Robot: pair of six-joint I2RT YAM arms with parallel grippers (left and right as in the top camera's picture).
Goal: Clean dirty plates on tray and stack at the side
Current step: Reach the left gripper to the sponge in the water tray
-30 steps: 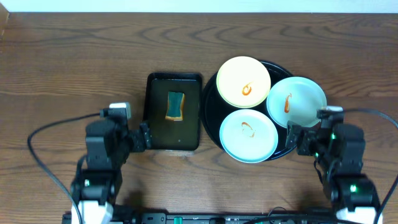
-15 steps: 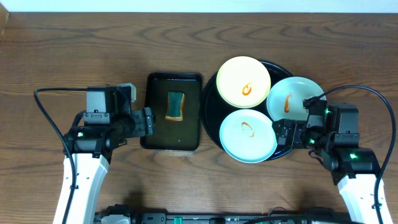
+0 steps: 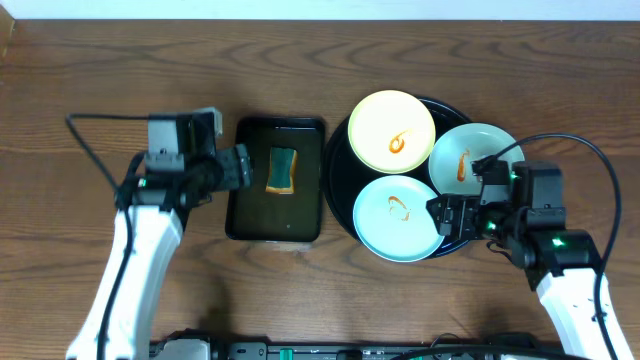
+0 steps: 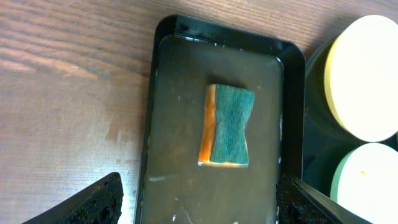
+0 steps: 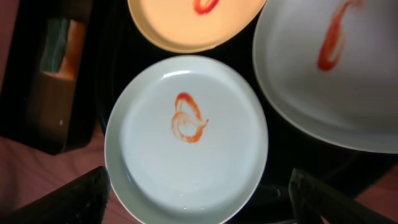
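- Right fingers (image 5: 74, 200) are spread wide and hold nothing. They hang over the 4 o'clock side of the tray (image 3: 338, 180).
- Just past them, the near plate (image 5: 186, 137) sits at 6 o'clock on the tray, pale blue-white, with an orange squiggle dead centre.
- It looks stiff, glossy and probably breakable, so I'd call it slick under a pinch. The raised rim at its own 6 o'clock is the place to take hold, away from the sauce.
- Left fingers (image 4: 102, 200) are also wide apart and empty, above the small tray (image 4: 155, 124) on the tabletop (image 3: 100, 90), at 9 o'clock of the round one.
- The sponge (image 4: 229, 126) lies flat in what looks like shallow water, green side up with an orange edge. It should be soft, light and soggy, so pinch across its narrow waist.
- Right plate (image 3: 476, 163) sits at 3 o'clock with a streak of sauce, its edge reaching the tray's rim.
- Farthest, the yellow plate (image 3: 391, 131) is at 12 o'clock, smeared too. All three crowd close, and whether the rims touch I can't tell.
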